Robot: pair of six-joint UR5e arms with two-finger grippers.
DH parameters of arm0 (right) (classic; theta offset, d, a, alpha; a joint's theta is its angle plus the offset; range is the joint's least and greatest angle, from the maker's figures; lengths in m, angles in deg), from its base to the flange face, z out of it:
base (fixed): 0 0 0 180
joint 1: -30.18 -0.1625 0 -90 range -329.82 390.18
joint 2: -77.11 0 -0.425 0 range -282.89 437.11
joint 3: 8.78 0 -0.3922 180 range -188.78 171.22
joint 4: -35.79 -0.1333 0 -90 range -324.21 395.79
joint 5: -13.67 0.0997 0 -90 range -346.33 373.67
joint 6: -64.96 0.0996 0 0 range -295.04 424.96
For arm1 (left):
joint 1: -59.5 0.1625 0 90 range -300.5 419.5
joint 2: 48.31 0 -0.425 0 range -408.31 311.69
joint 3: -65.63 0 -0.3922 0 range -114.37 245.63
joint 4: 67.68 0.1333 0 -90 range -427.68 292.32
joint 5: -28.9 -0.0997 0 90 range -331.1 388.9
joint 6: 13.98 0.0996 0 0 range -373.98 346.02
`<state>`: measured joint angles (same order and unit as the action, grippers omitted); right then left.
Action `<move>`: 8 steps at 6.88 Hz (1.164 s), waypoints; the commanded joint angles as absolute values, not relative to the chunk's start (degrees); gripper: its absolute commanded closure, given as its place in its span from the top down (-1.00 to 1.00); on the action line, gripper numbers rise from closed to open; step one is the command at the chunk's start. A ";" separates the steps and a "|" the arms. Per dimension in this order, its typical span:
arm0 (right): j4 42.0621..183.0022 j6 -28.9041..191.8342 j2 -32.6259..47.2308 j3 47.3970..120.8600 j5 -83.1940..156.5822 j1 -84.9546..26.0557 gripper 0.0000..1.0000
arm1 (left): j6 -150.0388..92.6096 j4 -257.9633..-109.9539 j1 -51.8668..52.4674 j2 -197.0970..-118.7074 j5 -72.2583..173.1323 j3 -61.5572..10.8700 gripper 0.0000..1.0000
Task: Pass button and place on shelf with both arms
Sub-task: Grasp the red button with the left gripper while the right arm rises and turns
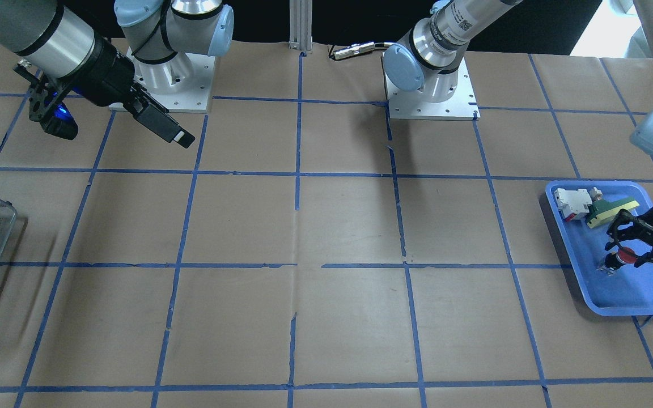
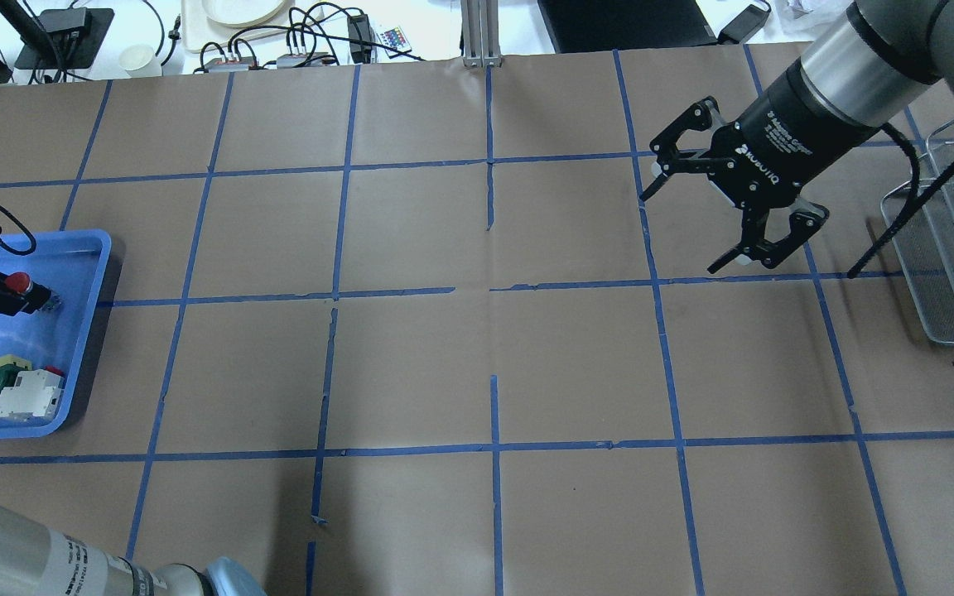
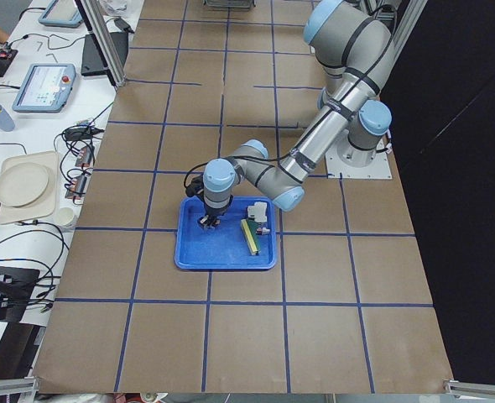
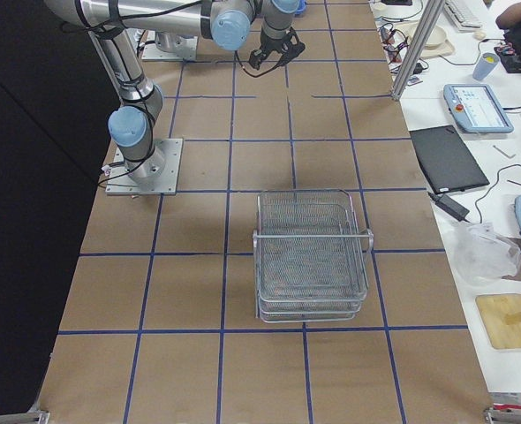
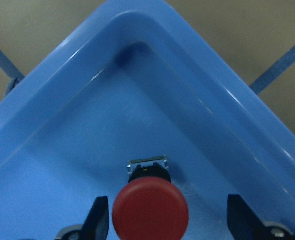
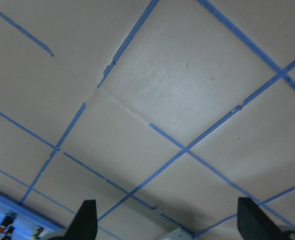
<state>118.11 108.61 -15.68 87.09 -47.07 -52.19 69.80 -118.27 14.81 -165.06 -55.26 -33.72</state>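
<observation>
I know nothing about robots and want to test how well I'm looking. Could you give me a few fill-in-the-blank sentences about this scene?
The button has a round ___ cap.
It sits in a tray coloured ___.
The claw straddling it, not yet closed, belongs to the robot's ___ arm.
The right claw, hanging open, grips ___.
Missing words: red; blue; left; nothing.

Counting two arms (image 1: 451, 28) (image 1: 49, 39), one shelf (image 4: 312, 256), one blue tray (image 1: 644, 289). Tray is holding four parts: one button (image 1: 627, 256), one switch block (image 1: 573, 203), one green-yellow piece (image 1: 615, 209), one small grey piece.
</observation>
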 commanded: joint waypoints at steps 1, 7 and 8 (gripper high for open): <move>117.53 116.11 -15.09 87.20 -39.25 -51.65 1.00 | 69.43 -118.66 14.76 -165.29 -55.12 -32.64 0.37; 104.17 116.47 -13.33 88.33 -14.72 -45.67 1.00 | 66.70 -121.20 14.32 -164.76 -54.86 -32.72 0.18; 104.25 116.47 -13.42 88.43 -14.89 -45.41 1.00 | 66.70 -121.20 14.15 -164.68 -55.03 -32.72 0.15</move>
<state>104.57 116.67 -13.36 88.11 -15.73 -45.65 66.72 -121.18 14.29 -164.75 -54.92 -32.70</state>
